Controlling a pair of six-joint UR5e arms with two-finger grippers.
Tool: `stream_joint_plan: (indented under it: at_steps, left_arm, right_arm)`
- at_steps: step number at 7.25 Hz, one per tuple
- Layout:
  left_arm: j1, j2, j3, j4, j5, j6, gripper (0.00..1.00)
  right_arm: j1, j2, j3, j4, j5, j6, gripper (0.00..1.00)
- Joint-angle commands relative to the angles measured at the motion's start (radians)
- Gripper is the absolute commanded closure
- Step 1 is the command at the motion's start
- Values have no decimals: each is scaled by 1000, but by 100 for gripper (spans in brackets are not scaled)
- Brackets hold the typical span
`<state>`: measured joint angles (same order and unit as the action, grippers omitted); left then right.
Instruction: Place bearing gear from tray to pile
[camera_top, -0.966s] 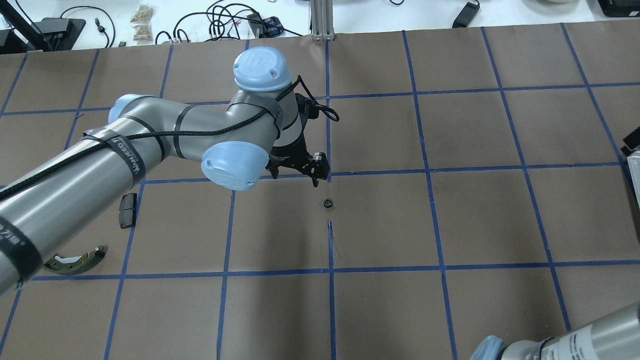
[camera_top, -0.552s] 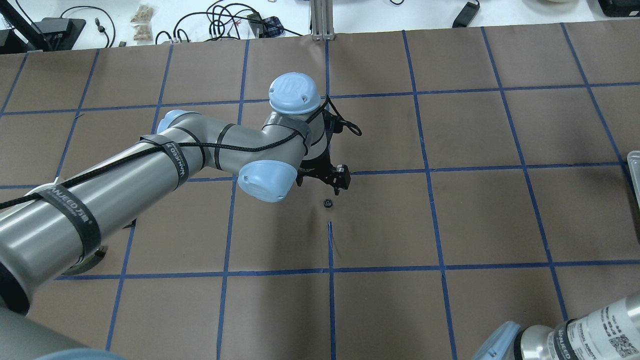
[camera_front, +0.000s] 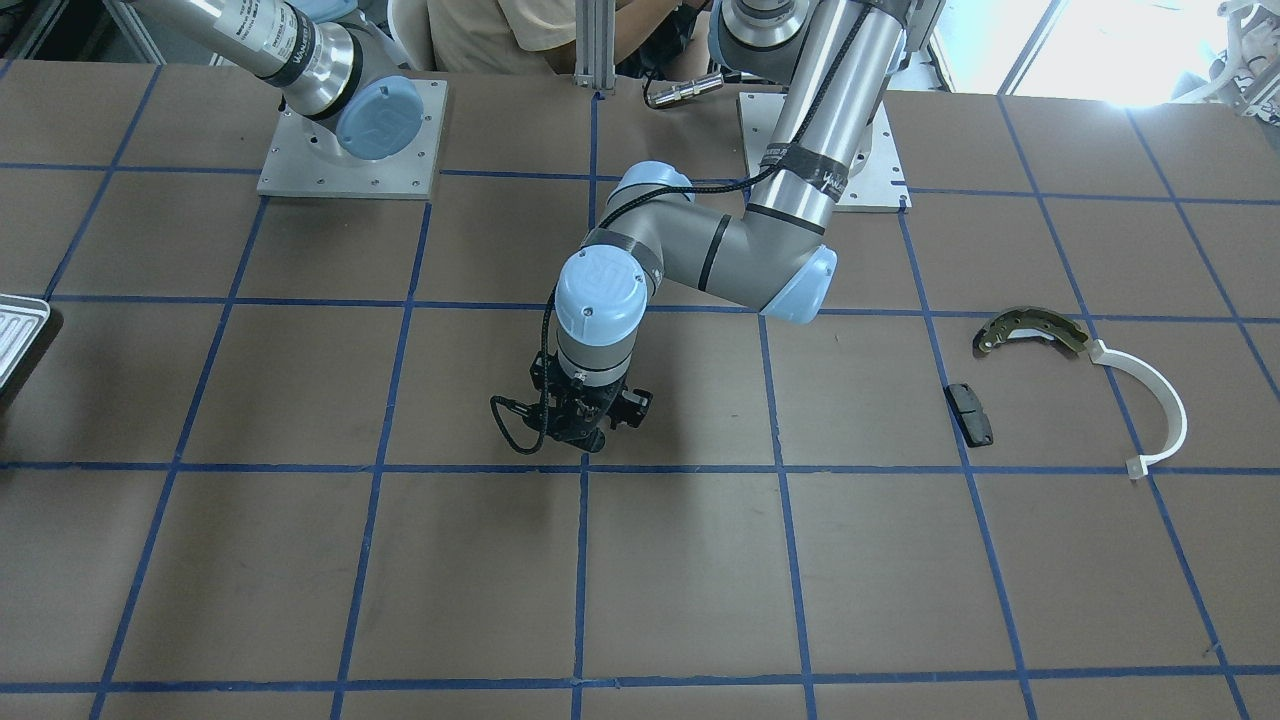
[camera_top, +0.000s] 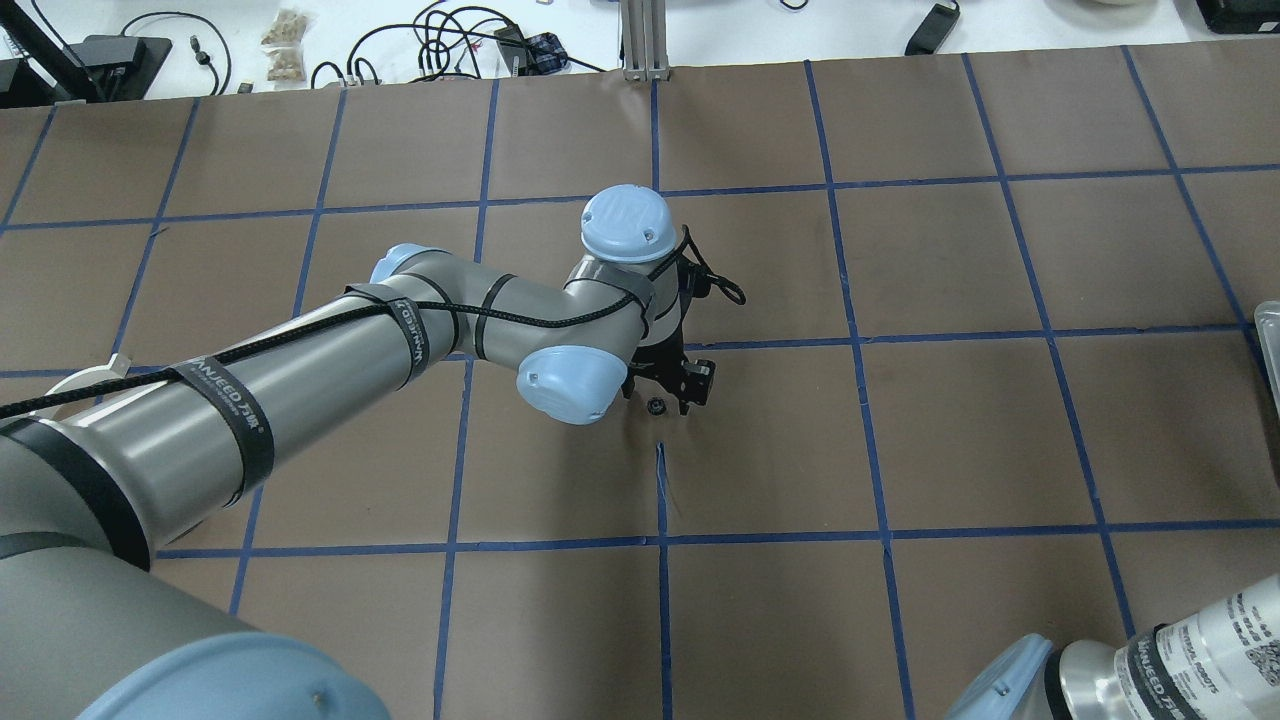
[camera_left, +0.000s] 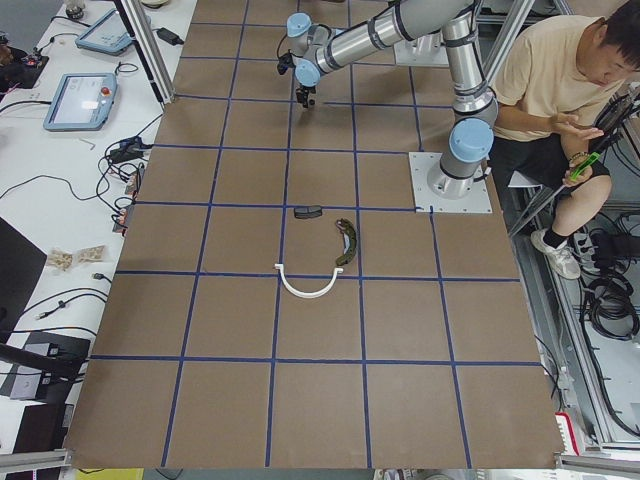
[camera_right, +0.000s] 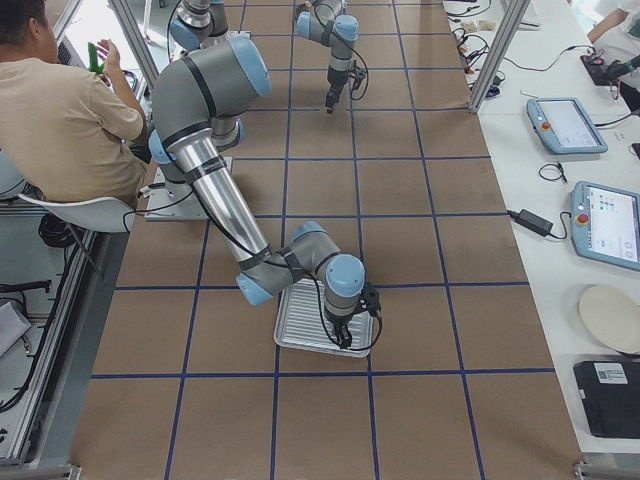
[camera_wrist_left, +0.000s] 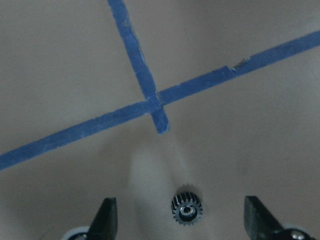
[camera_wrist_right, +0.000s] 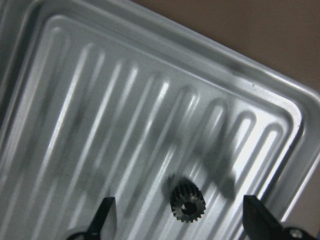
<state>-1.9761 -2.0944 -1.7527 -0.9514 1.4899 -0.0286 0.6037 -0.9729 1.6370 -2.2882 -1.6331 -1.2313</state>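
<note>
A small dark bearing gear (camera_wrist_left: 187, 208) lies on the brown table near a blue tape crossing; it also shows in the overhead view (camera_top: 656, 405). My left gripper (camera_wrist_left: 178, 212) is open and hangs low over it, one finger on each side, not touching; it also shows in the overhead view (camera_top: 670, 392). My right gripper (camera_wrist_right: 179, 210) is open above a second bearing gear (camera_wrist_right: 187, 205) that lies on the ribbed silvery tray (camera_wrist_right: 100, 100). The pile lies apart: olive brake shoe (camera_front: 1030, 330), white arc (camera_front: 1160, 410), dark brake pad (camera_front: 970, 413).
The tray (camera_right: 296, 330) sits at the table end on my right side, its rim just in the overhead view (camera_top: 1268, 340). A seated person (camera_left: 560, 90) is behind the arm bases. Cables and tablets lie beyond the table's far edge.
My left arm has swung right and toward the near side and come down, so its open gripper now straddles the gear on the table. The gear has not moved.
</note>
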Motion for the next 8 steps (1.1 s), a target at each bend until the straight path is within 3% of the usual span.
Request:
stream_joint_plan:
  at_steps: [1, 2, 3, 4, 6, 8]
  left_arm:
    - [-3, -1, 1, 0, -2, 3, 30]
    - [-3, -1, 1, 2, -2, 1, 51]
    - [-3, -3, -1, -1, 0, 3, 79]
    - [-3, -1, -1, -4, 0, 3, 100]
    - [0, 10, 8, -7, 1, 15, 100]
    - [29, 43, 31, -64, 32, 45, 100]
  right_arm:
    - [-1, 0, -5, 12, -7, 3, 52]
    - [-1, 2, -3, 12, -5, -2, 74]
    - [-1, 0, -8, 13, -4, -4, 94]
    - [-1, -1, -5, 15, -2, 1, 100]
    - [14, -88, 7, 24, -8, 15, 100]
    - [147, -179, 52, 85, -8, 129, 100]
